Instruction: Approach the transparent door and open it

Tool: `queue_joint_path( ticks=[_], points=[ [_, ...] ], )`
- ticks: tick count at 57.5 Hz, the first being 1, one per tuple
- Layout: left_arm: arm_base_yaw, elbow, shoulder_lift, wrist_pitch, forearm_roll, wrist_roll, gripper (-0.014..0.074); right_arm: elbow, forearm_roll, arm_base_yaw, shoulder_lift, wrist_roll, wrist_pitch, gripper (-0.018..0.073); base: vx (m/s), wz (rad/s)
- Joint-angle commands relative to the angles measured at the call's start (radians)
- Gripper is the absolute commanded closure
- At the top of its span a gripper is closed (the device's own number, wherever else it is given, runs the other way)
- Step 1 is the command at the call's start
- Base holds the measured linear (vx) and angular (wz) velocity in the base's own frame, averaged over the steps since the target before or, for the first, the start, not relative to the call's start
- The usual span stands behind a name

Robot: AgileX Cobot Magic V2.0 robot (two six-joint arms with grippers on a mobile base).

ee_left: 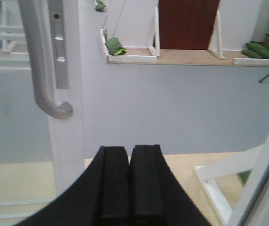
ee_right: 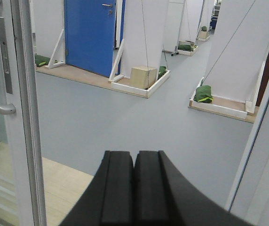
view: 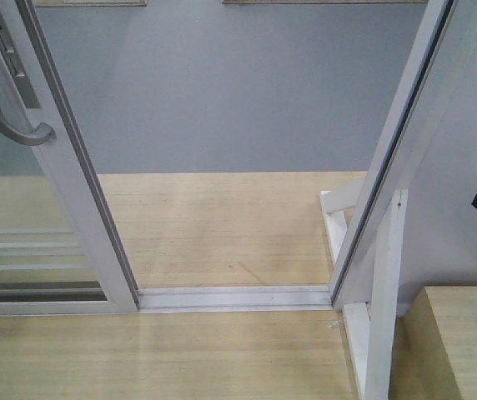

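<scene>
1. Door (view: 72,175) first: it stands at the left of the front view, a tall glass panel in a glossy white frame, with thin white bars across the lower glass. It sits well over to the left on the track (view: 234,297), and the doorway to its right is wide open.

2. Post (view: 405,142) on the right: the bare white frame upright leans up the far side of that gap, braced at its foot. Wood floor runs through the opening, grey floor beyond.

3. Handling, as I judge it: a panel this size looks heavy and stiff, and it should only run sideways along the track. Glass is fragile and the gloss frame looks slippery, so neither is the place to push.

4. Handle (ee_left: 43,70) is the grip point: curved, silver-grey, fixed on the frame edge beside a lock plate. Hooking behind its lower bend would give the surest sideways pull.

5. Left gripper (ee_left: 129,188): level, facing forward through the doorway, pads pressed together with nothing between them. The handle sits up and to its left, apart from it, no contact.

6. Right gripper (ee_right: 134,188): same pose, pointing straight ahead, pads together and empty. The door edge and handle lie off at its far left.
</scene>
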Motion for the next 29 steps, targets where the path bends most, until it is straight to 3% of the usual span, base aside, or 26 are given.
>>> queue_joint_path(
  ticks=[1, 6, 14, 25, 29],
  points=[
    [0.043, -0.024, -0.025, -0.037, 0.027, 0.026, 0.0592, -0.028, -0.001, -0.005, 0.006, 0.001, -0.080, 0.0562, 0.00, 0.00],
    [0.065, 0.013, -0.084, -0.024, 0.029, 0.079, 0.0592, -0.028, -0.001, -0.005, 0.006, 0.001, -0.080, 0.0562, 0.00, 0.00],
    [0.071, 0.155, -0.204, -0.071, -0.007, 0.087, 0.0592, -0.028, -0.001, -0.005, 0.006, 0.001, -0.080, 0.0562, 0.00, 0.00],
    [0.071, 0.343, -0.271, -0.329, -0.088, 0.085, 0.0592, -0.028, -0.002, -0.005, 0.006, 0.001, -0.079, 0.0562, 0.00, 0.00],
    [0.071, 0.339, -0.273, -0.295, -0.073, 0.110, 0.0592, -0.028, -0.002, -0.005, 0.006, 0.001, -0.080, 0.0562, 0.00, 0.00]
  ],
)
